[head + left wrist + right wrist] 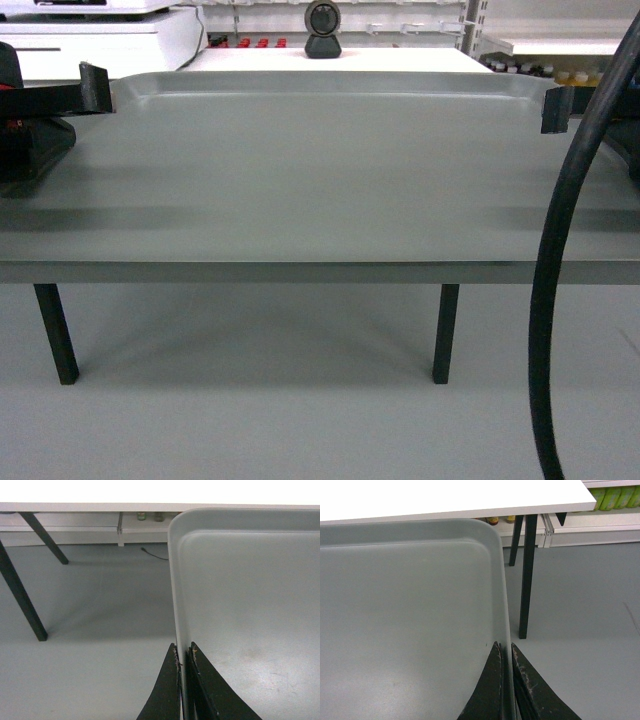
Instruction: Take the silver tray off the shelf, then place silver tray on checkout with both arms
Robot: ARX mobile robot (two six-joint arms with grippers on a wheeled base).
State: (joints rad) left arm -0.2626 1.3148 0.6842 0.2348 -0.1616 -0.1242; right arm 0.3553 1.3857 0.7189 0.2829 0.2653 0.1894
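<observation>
1. Head view: the silver tray (320, 170) hangs level in the air between both arms, short of the white checkout (340, 60) ahead. It looks stiff, broad, probably slippery.
2. Left wrist view: the left gripper (183, 652) pinches the tray's left rim, jaws narrow.
3. Right wrist view: the right gripper (505, 650) clamps the right rim likewise; mid-rim holds suit it.

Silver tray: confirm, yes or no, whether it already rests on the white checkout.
No, the silver tray hangs over grey floor, short of the checkout.

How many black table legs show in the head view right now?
2: one leg at lower left under the silver tray, one leg right of centre. Others may be hidden behind the tray.
</observation>
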